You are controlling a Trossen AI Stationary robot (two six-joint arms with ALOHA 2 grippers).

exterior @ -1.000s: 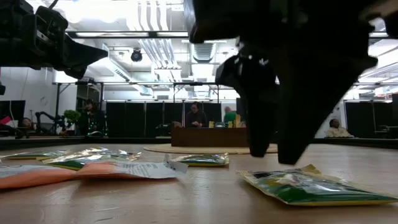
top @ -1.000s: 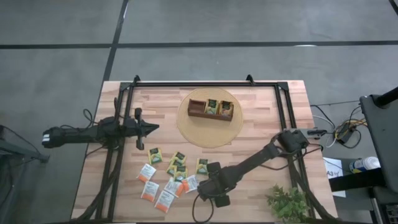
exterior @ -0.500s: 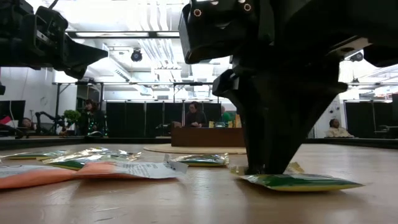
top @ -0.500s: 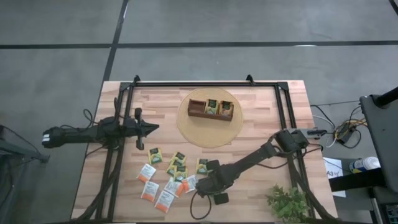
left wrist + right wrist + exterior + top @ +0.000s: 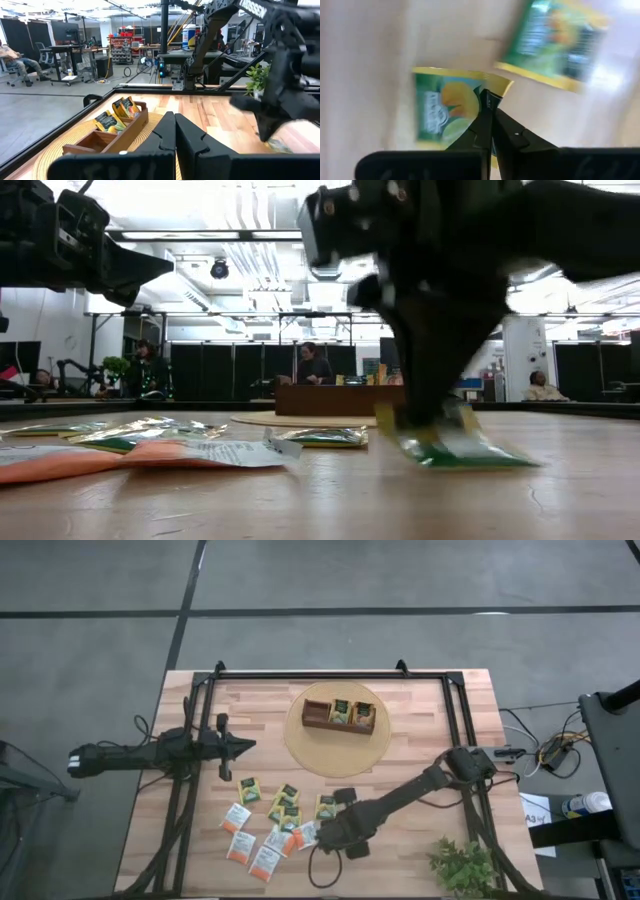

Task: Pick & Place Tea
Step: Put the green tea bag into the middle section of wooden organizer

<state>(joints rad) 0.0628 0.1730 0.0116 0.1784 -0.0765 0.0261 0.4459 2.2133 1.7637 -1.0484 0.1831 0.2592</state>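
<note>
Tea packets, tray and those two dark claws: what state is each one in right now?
Right gripper: shut on yellow-green paper tea packet, one end tilted up off the table in the low view.
Left gripper: shut, empty, above the table's left side.
Brown three-compartment wooden tray: on round woven mat, packets upright in two compartments, the third looks empty.
Loose tea packets: lying flat on wooden table.

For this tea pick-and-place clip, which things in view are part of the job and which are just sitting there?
Job:
- flat yellow-green paper tea packet pinched in right gripper
- loose paper tea packets on the table
- brown three-compartment wooden tray

Bystanders:
- round woven mat
- small green plant
- left gripper, waiting aside
</note>
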